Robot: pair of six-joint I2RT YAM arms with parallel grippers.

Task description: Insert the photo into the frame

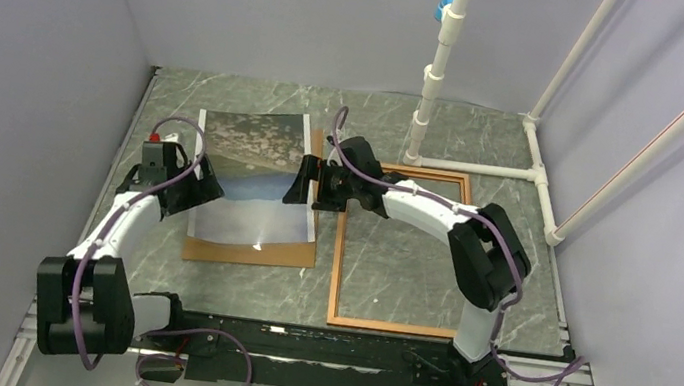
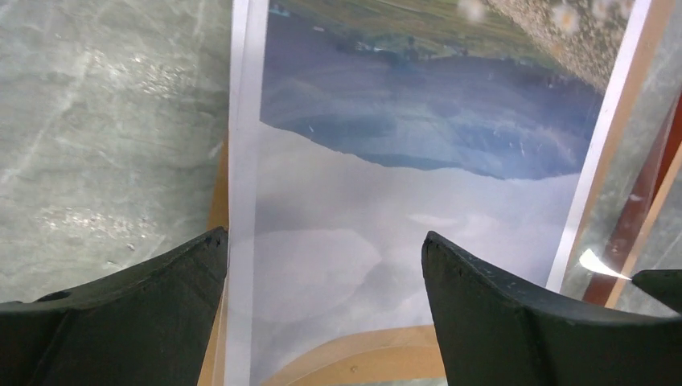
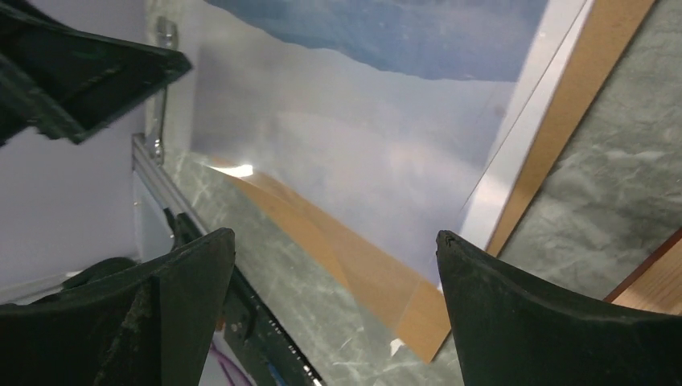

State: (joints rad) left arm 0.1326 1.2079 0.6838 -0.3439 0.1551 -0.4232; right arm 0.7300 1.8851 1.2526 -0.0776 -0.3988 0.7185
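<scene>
**Both grippers spread wide at the photo's side edges, gripping nothing**

The photo (image 1: 254, 181) lies face up on a brown backing board (image 1: 249, 253), left of centre; board shows along its near and right edges. The left gripper (image 1: 198, 183) straddles the print's white left border. The right gripper (image 1: 303, 188) stands at its right edge, fingers over the border. The frame lies flat just right of the board. The table (image 1: 230, 97) is grey-green marbled stone, bare in front of the board. A pale wall (image 1: 34, 59) stands close beside the left arm, and white pipes (image 1: 435, 75) rise far right.
</scene>
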